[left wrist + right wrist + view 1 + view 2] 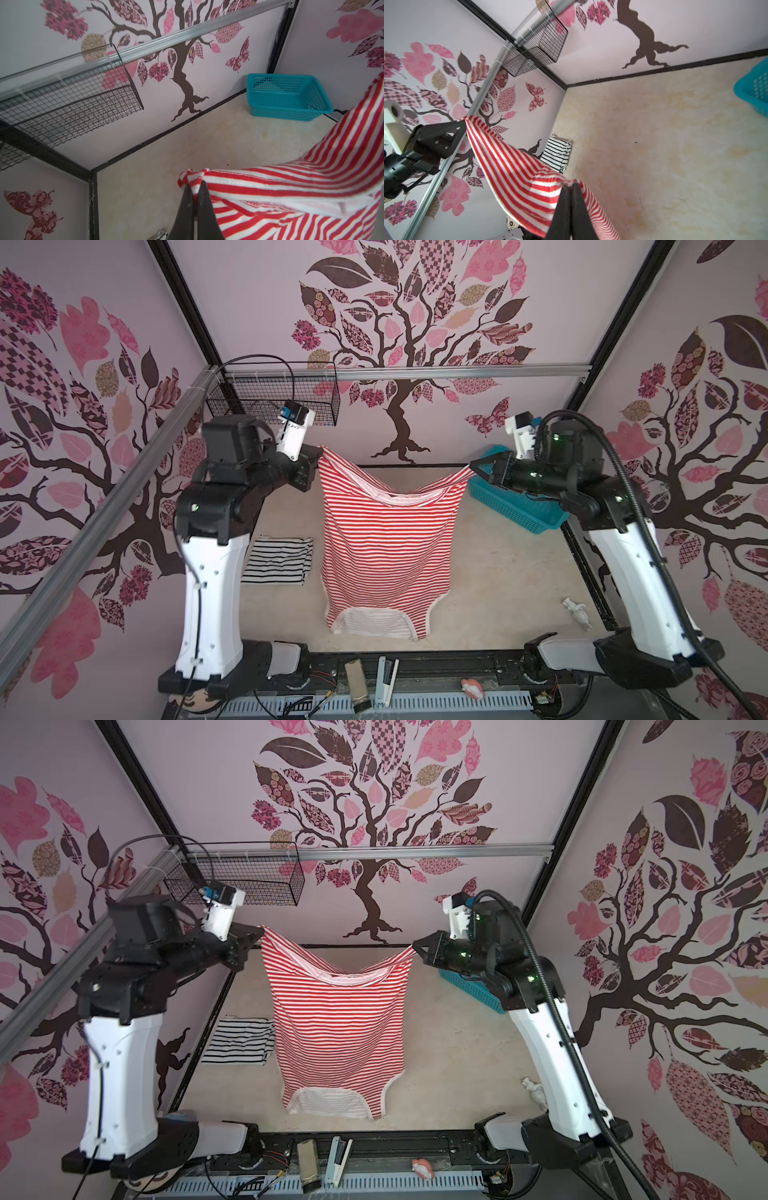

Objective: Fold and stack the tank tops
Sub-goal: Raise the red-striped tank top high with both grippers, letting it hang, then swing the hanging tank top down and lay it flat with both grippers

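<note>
The red-and-white striped tank top (386, 539) (338, 1019) hangs stretched between my two grippers above the middle of the table, its pale-trimmed end down near the front. My left gripper (320, 450) (195, 182) is shut on one upper corner of it. At the opposite upper corner my right gripper (471, 466) (569, 185) is shut on the cloth too, and the edge between them sags. A black-and-white striped tank top (278, 560) (239, 1042) (558, 153) lies folded flat on the table at the left, beside the hanging top.
A teal plastic basket (519, 506) (286, 97) stands at the back right corner, under my right arm. A black wire basket (270, 393) hangs on the back wall at the left. A small white figure (577, 612) lies at the table's right edge.
</note>
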Action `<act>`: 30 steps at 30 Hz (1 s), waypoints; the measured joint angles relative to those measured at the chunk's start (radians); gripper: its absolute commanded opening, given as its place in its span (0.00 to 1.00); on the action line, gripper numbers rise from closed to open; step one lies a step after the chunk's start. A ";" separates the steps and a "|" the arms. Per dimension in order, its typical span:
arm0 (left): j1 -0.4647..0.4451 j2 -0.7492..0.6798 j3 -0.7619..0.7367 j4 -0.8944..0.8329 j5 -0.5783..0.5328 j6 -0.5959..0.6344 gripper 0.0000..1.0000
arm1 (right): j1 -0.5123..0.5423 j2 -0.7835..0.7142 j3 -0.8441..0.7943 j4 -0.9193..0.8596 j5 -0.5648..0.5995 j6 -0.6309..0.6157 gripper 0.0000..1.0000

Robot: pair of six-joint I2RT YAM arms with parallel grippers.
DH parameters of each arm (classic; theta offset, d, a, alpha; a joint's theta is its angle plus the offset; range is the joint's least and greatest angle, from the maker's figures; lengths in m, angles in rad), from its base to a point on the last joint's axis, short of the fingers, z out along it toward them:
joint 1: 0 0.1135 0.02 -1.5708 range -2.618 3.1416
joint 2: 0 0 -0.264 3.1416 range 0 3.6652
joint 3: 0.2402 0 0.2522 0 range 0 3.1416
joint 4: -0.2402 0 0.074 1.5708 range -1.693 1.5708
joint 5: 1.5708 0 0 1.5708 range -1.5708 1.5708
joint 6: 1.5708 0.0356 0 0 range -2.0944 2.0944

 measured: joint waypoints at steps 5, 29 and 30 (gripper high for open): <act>0.024 0.385 0.193 0.056 -0.061 -0.030 0.00 | -0.051 0.299 0.167 0.060 -0.087 -0.003 0.00; 0.074 0.074 -0.692 0.620 0.019 -0.077 0.00 | -0.191 0.098 -0.640 0.747 -0.390 0.180 0.00; 0.076 0.122 -0.769 0.600 0.034 -0.059 0.00 | -0.191 0.118 -0.728 0.784 -0.390 0.190 0.00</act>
